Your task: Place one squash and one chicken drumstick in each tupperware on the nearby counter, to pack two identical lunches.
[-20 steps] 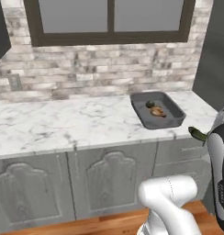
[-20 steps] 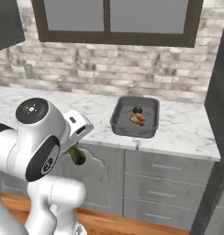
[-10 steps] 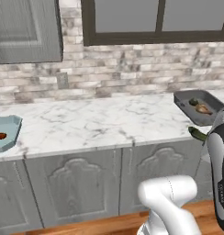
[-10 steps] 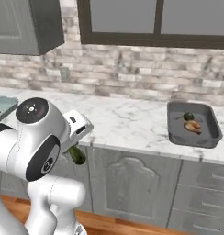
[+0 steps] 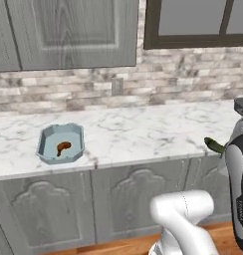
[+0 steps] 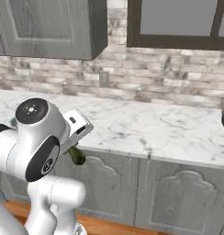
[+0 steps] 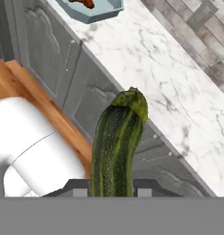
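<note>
1. While the arm hung in front of the cabinets, the gripper (image 7: 113,187) was clamped narrow on the zucchini-like squash (image 7: 117,142), whose dark green striped body ran straight out from between the two dark finger tips in the hand view.
2. Seen from the right base view, the same squash (image 6: 76,155) poked out just below the white hand, level with the front edge of the counter (image 6: 169,133) and on the near side of it, not over the top.
3. From the left base view only the tip of the squash (image 5: 213,145) showed, beside the dark forearm at the right edge.
4. Over on the left part of the counter (image 5: 143,134) sat the pale blue-teal octagonal tupperware (image 5: 46,149), close to the front edge.
5. Inside it lay the smaller reddish-orange-brown chicken drumstick (image 5: 63,147), roughly in the middle of the floor of the container.
6. At the top of the hand view the tupperware (image 7: 102,10) was cut off by the picture's edge, and the reddish piece in it (image 7: 83,3) was probably that same drumstick, though too little showed to be sure.
7. Grey panelled cabinets (image 5: 128,204) stood under the marble top, with a brick backsplash (image 5: 183,84) behind it and a wall outlet (image 5: 116,86) set into the bricks.
</note>
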